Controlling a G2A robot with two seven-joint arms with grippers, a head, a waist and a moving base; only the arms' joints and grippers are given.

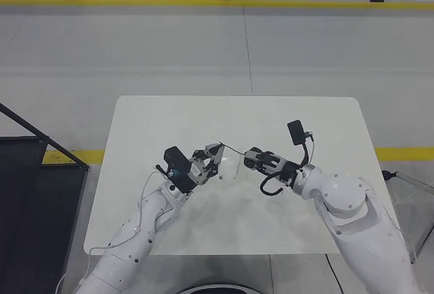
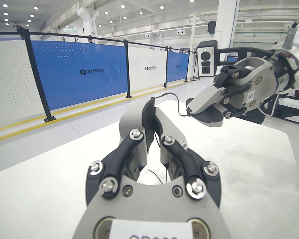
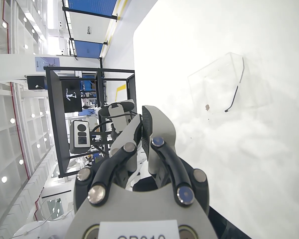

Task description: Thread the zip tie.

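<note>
I observe a clear box [image 3: 214,85] resting on the white surface [image 1: 275,213], with a yellow floor line [image 1: 415,153] at either side.

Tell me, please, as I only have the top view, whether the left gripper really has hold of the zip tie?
Observer: Yes; the left wrist view shows the left gripper shut on the zip tie, which sticks out beyond it.
Operator: And its far end?
Observer: It curves across into the tip of the right gripper, which is shut on it.
Operator: Is there a spare?
Observer: The right wrist view shows a second zip tie in or against a clear box.
</note>
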